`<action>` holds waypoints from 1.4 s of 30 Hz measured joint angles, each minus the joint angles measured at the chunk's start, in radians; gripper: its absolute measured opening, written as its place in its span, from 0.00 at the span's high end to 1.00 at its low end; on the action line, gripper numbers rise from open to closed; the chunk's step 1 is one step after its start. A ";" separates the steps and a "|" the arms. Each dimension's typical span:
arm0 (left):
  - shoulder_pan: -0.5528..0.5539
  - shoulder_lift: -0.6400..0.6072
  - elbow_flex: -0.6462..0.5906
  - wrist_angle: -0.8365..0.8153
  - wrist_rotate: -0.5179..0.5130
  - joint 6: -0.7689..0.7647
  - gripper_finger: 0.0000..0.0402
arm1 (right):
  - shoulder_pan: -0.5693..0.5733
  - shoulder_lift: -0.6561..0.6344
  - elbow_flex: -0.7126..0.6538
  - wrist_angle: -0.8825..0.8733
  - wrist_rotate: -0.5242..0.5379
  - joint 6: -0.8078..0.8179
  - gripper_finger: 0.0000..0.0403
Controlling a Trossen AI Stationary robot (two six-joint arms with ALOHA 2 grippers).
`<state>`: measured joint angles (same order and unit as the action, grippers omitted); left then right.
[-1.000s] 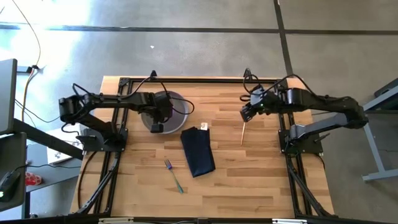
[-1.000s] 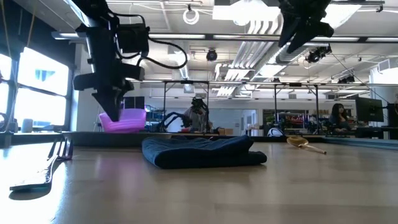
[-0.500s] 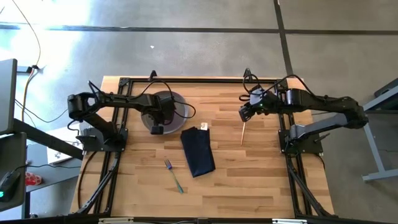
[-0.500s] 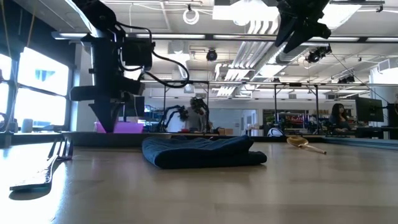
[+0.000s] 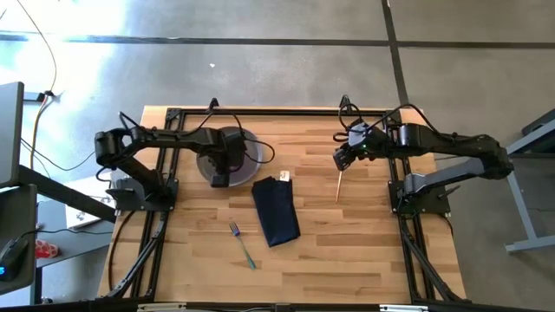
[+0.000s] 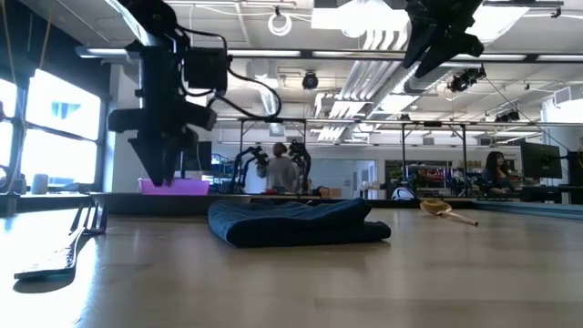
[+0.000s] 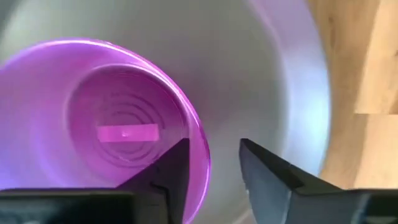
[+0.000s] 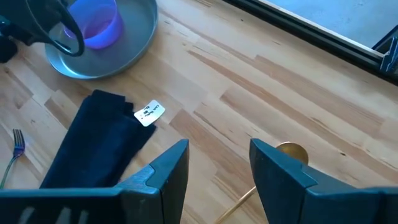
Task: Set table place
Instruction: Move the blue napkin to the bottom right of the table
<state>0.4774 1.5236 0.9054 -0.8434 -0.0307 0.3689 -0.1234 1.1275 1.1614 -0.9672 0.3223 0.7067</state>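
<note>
The purple bowl (image 7: 118, 124) sits upright in the round grey plate (image 7: 261, 74) at the table's far left. My left gripper (image 7: 214, 165) is open and points down at the bowl. One finger stands inside the rim and one outside it. My right gripper (image 8: 217, 149) hangs open above the table's far right. The gold spoon (image 8: 287, 152) lies flat on the wood below it. The folded navy napkin (image 5: 276, 211) lies in the middle of the table. The teal-handled fork (image 5: 242, 244) lies to the napkin's near left. My left gripper straddles the bowl's rim (image 7: 202, 163) from above, with the rim close to the inner finger (image 7: 177, 171). I cannot tell whether that finger touches the rim. The bowl rests level in the plate.
The black rail frame (image 5: 260, 111) runs around the table. A white tag (image 8: 148, 113) sticks out at the napkin's far end. Bare wood lies between napkin and spoon and along the near edge. A person (image 6: 278, 169) stands in the room behind.
My left gripper has come down with the purple bowl, which was lifted and tilted a second ago and now sits level in the plate. The fingers have then opened and let go of the rim. My right gripper has kept still.
</note>
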 joint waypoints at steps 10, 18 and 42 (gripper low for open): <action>-0.066 -0.138 0.267 -0.184 -0.091 -0.002 0.53 | 0.060 0.184 0.001 0.221 -0.141 -0.032 0.95; -0.107 -0.286 0.492 -0.490 -0.299 -0.119 0.54 | 0.139 0.483 0.003 0.501 -0.189 -0.057 1.00; -0.105 -0.474 0.527 -0.626 -0.400 -0.161 0.54 | 0.283 1.160 0.611 0.196 -0.221 -0.121 1.00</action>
<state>0.3725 1.0492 1.4326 -1.4690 -0.4305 0.2077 0.1600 2.2874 1.7725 -0.7716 0.1013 0.5853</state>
